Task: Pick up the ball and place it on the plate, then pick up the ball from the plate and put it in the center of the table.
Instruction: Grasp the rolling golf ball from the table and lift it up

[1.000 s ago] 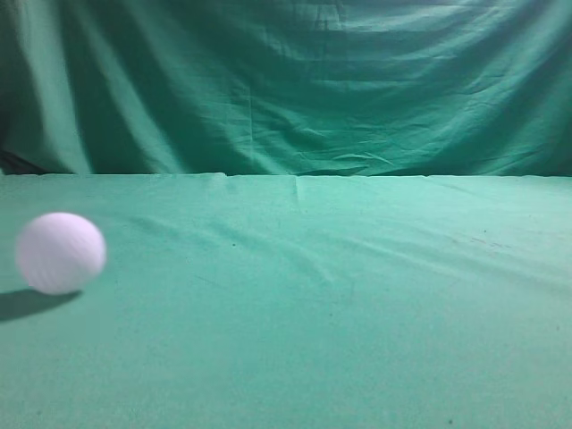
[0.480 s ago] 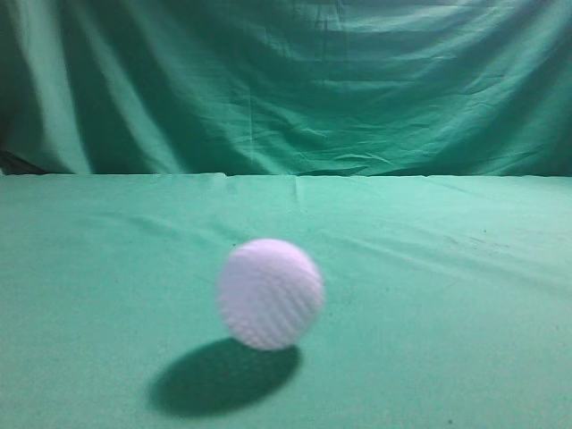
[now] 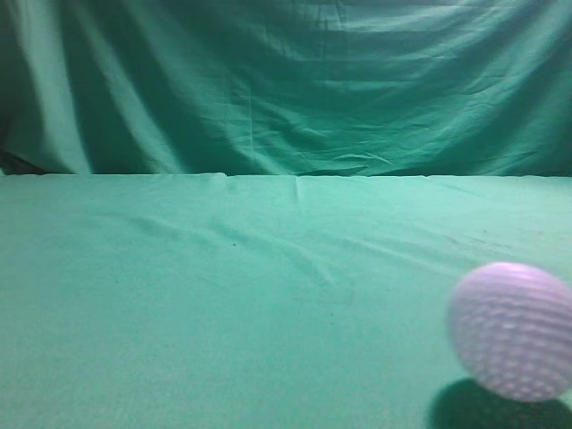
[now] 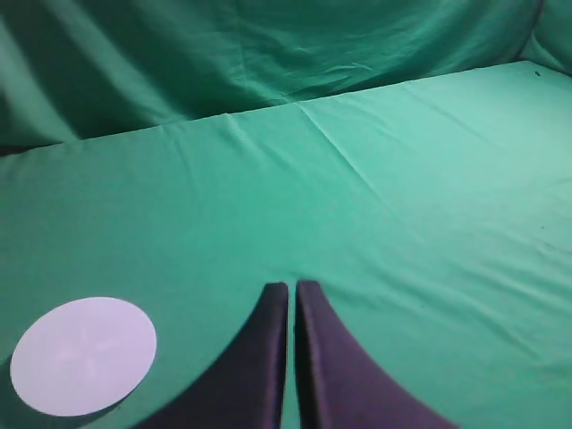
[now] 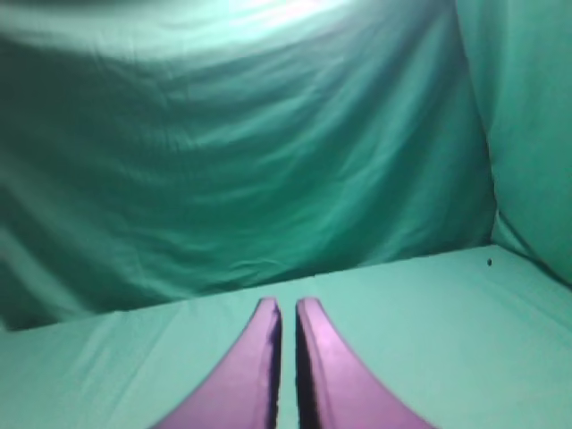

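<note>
One ball (image 3: pixel 511 332), exterior view: lower right of frame on the counter (image 3: pixel 223 313), rolled across from lower left, loose. Left wrist: left hand (image 4: pixel 292 288) together, empty; plate (image 4: pixel 83 355) lower left. Right wrist: right hand (image 5: pixel 287 305) together, empty. Pickup pending.

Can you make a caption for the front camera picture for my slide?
A white dimpled ball sits low at the right edge of the green-clothed table, its shadow beneath, no gripper in view.

The ball (image 3: pixel 513 332), white and dimpled, sits low on the table (image 3: pixel 232 304) near its front right edge, slightly blurred. Its dark shadow (image 3: pixel 483 409) lies on the table just beneath it and to its left. Behind the table hangs a creased green backdrop (image 3: pixel 286 85).
</note>
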You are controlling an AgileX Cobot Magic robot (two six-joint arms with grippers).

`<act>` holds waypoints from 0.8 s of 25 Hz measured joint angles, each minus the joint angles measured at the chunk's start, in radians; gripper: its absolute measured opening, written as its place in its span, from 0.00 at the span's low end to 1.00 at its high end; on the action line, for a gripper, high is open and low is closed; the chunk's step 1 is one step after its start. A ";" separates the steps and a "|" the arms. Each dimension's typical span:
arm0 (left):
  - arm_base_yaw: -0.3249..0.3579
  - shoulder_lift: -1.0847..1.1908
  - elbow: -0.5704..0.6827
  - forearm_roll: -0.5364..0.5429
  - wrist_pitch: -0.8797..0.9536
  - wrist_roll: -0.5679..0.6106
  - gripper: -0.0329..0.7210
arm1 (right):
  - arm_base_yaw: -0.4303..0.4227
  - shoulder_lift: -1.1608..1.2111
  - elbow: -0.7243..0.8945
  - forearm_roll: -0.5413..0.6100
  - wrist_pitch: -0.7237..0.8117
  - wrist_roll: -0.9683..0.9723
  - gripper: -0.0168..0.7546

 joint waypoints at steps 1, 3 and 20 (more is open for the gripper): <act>0.000 -0.027 0.021 0.005 0.000 0.001 0.04 | 0.000 0.000 0.000 0.004 -0.011 0.000 0.08; 0.000 -0.060 0.056 0.015 0.000 0.002 0.04 | 0.000 0.000 -0.031 0.004 0.032 -0.016 0.08; 0.000 -0.072 0.178 0.031 -0.046 0.004 0.04 | 0.000 0.237 -0.452 0.055 0.707 -0.197 0.08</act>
